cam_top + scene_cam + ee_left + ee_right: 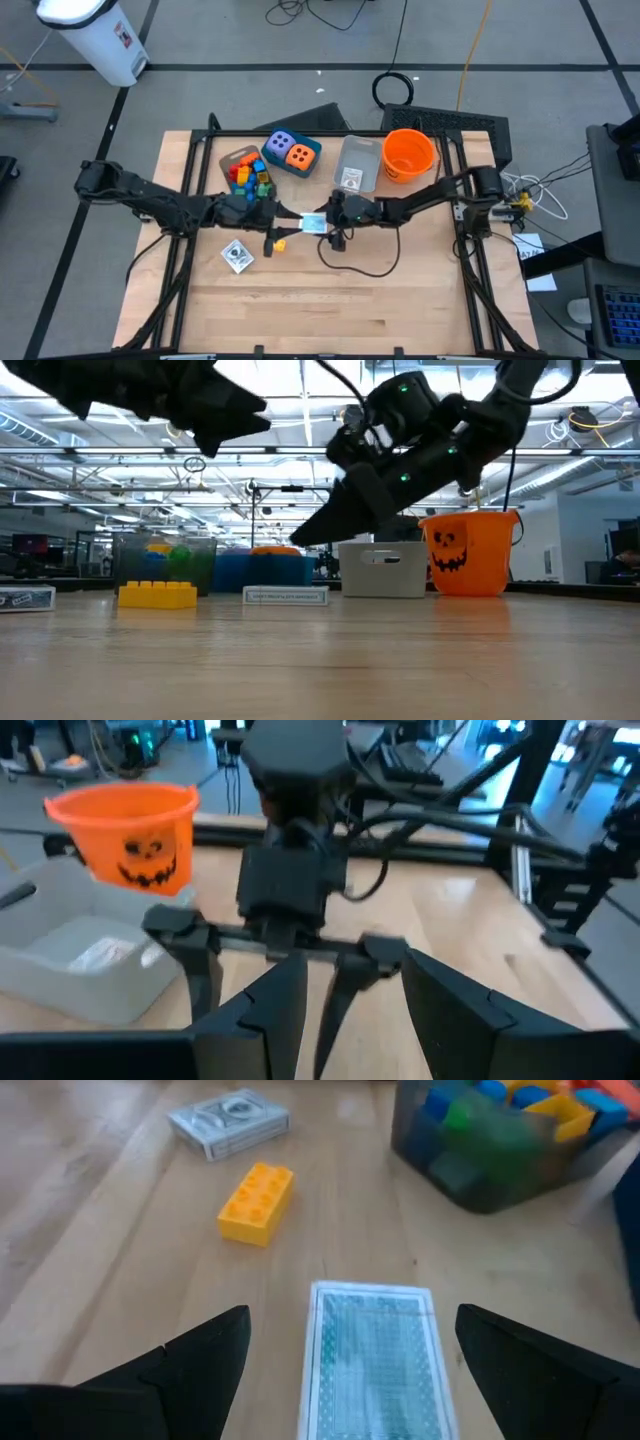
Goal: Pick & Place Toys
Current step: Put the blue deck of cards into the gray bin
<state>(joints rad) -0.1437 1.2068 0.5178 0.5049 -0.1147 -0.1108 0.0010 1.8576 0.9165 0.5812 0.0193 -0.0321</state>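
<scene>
A flat teal box [372,1355] lies on the table between the two arms. My right gripper [352,1318] hovers open just above it, one finger on each side, touching nothing. My left gripper [270,212] faces it from the table's left, raised and open, with nothing between its fingers. A yellow brick [256,1202] and a silver card pack [228,1122] lie nearer the table's front. A clear tub [248,170] holds several coloured bricks. A purple die [281,145] and an orange die [300,156] sit beside it.
A grey bin [357,163] and an orange pumpkin-face bucket [408,153] stand at the far right of the table. The wooden tabletop [330,300] lies bare toward the near edge. A dark cable [360,262] loops below my right gripper.
</scene>
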